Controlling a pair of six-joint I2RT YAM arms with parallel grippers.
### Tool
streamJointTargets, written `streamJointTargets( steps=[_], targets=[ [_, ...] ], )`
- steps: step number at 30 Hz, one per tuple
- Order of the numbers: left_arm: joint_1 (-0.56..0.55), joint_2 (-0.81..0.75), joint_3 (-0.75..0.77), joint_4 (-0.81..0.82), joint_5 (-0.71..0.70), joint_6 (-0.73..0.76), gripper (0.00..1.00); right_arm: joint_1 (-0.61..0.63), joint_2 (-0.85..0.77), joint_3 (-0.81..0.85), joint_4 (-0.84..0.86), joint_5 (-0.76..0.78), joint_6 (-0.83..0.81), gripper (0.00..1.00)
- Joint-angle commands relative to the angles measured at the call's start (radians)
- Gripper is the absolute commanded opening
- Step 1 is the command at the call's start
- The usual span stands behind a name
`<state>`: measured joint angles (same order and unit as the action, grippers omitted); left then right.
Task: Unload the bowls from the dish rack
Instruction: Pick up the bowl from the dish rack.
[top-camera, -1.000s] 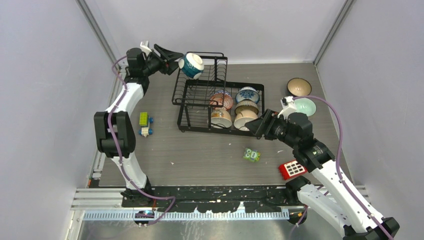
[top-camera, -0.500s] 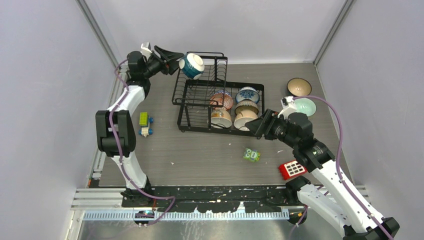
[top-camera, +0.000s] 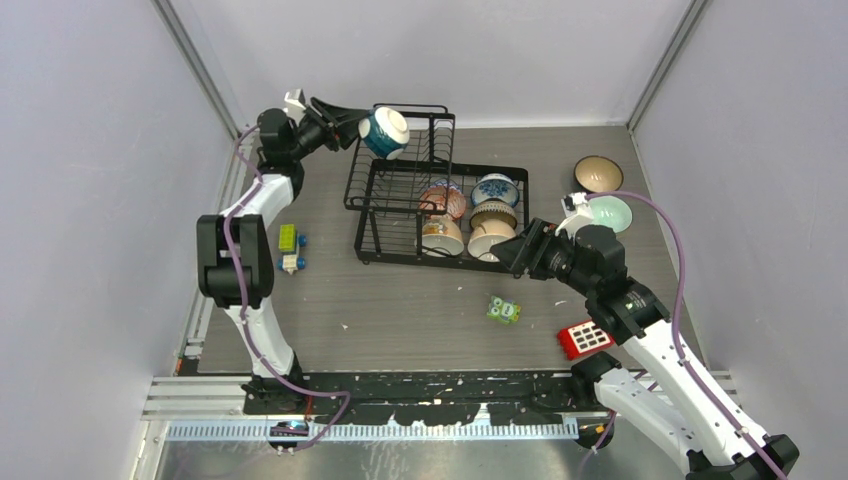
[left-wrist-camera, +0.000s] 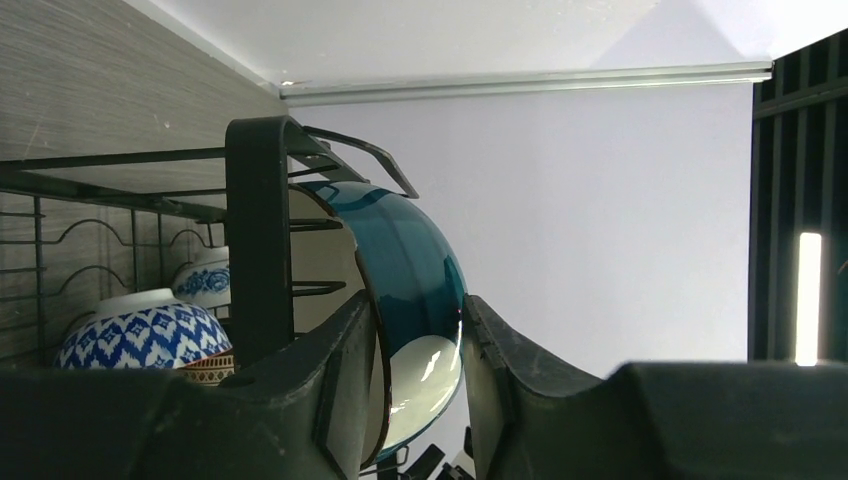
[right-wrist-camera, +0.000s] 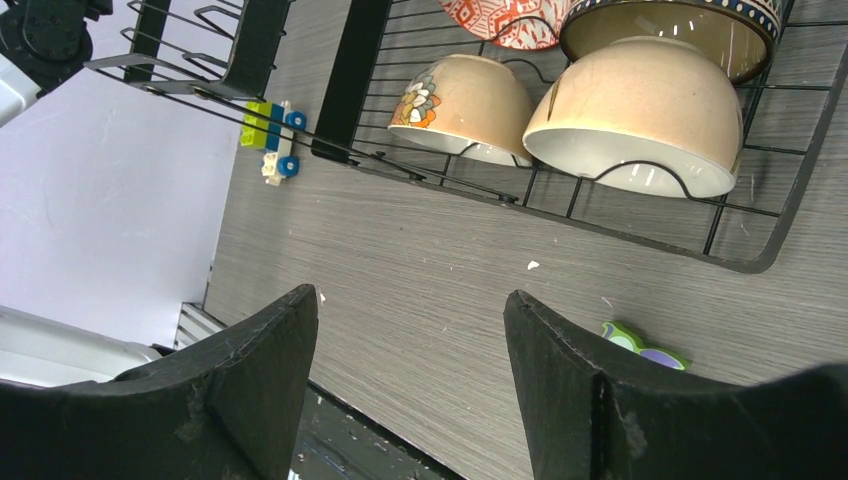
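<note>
**Top external view.** The dish rack (top-camera: 400, 215) is set at the far centre of the table (top-camera: 400, 310). A teal bowl (top-camera: 385, 130) is stood on edge at the left end of the upper basket, and the left gripper (top-camera: 358, 122) is applied to it. Several bowls lie in the lower tray, among them a reddish patterned bowl (top-camera: 443, 202), a blue-patterned bowl (top-camera: 495, 188), a cream bowl (top-camera: 441, 237) and a tan bowl (top-camera: 490, 238). Two more are set on the table to the right, a brown bowl (top-camera: 598, 174) and a mint bowl (top-camera: 612, 213). The right gripper (top-camera: 513, 256) is held just beside the rack's near right corner.

**Left wrist view.** The teal bowl's wall is between the closing fingers (left-wrist-camera: 335, 370), one inside the rim and one against the outer face. The left gripper is judged still closing on the bowl. The glaze is glossy, so a slippery hold is to be expected (a deep bite over the rim is advised). The ceramic is judged stiff, fairly heavy and brittle, so knocks against the black wire are to be avoided.

**Right wrist view.** The right gripper is released and empty, and bare wood-grain tabletop is seen between its fingers. The cream bowl, which is printed with a flower, and the tan bowl are tilted on the wavy wires with their white-glazed mouths turned to the near side. The rim is judged the best place for either to be taken hold of.
</note>
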<state>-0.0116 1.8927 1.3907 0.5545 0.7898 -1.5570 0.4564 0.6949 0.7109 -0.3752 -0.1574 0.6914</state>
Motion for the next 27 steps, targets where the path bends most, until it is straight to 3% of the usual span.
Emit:
streamJointTargets(
  steps=[1,27],
  targets=[
    [0.007,0.01,-0.005,0.114,0.03,-0.04,0.36,0.003,0.005,0.023,0.022,0.018,-0.016,0.73],
    [-0.018,0.051,0.029,0.274,0.035,-0.155,0.0,0.004,0.017,0.028,0.021,0.024,-0.02,0.73]
  ],
)
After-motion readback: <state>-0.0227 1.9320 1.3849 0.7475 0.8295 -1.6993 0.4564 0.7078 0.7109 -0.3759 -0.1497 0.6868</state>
